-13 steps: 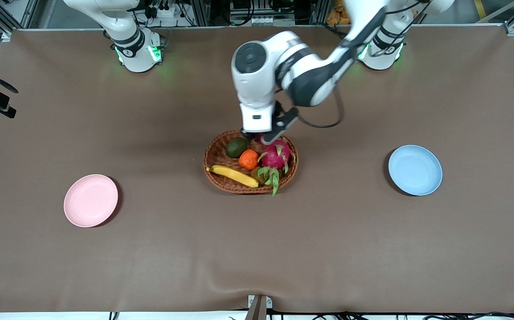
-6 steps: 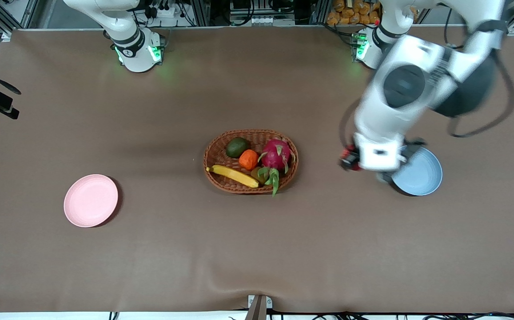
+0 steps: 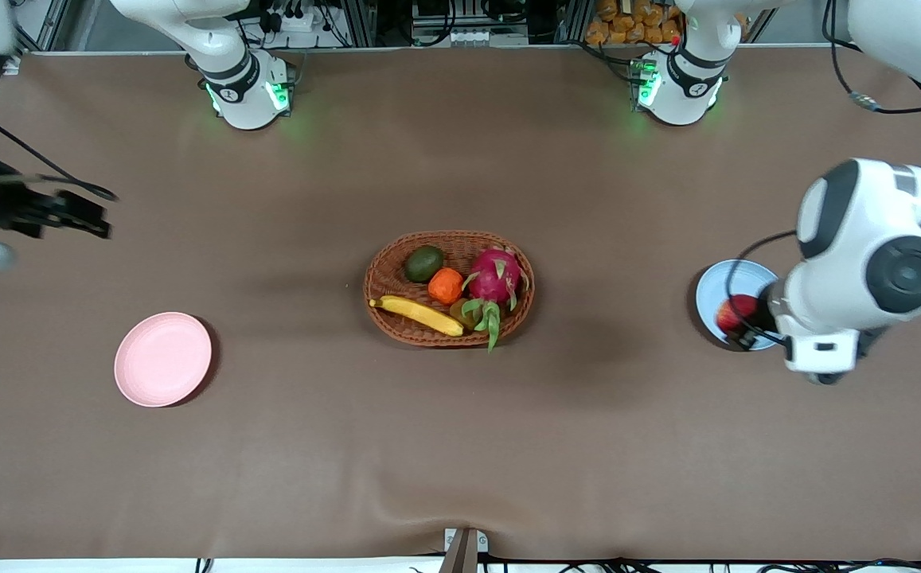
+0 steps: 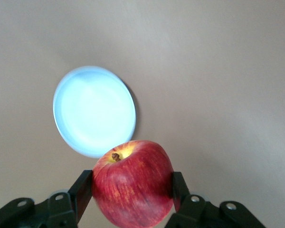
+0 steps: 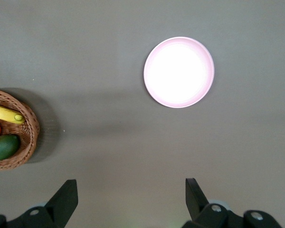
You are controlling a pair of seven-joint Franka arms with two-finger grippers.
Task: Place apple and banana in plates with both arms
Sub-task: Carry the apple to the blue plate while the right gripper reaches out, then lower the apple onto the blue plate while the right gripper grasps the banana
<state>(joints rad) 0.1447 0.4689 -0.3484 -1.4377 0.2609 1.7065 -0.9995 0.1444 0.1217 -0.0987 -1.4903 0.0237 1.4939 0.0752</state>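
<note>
We see the red apple [image 4: 133,183], stem up, held above the blue plate [image 3: 721,280]; the banana [image 3: 418,314] lies in the basket; the pink plate [image 3: 162,359] sits near the desk's right-arm end.

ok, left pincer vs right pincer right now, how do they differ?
The left pincer is shut on the apple above the blue plate; the right pincer is open and holds nothing. The left is over its plate, while the right hangs over bare table, the pink plate in its view. Both are in the air.

The left gripper [image 3: 739,325] has carried the apple [image 3: 731,313] from the basket [image 3: 387,274] to over the blue plate [image 3: 727,280].
</note>
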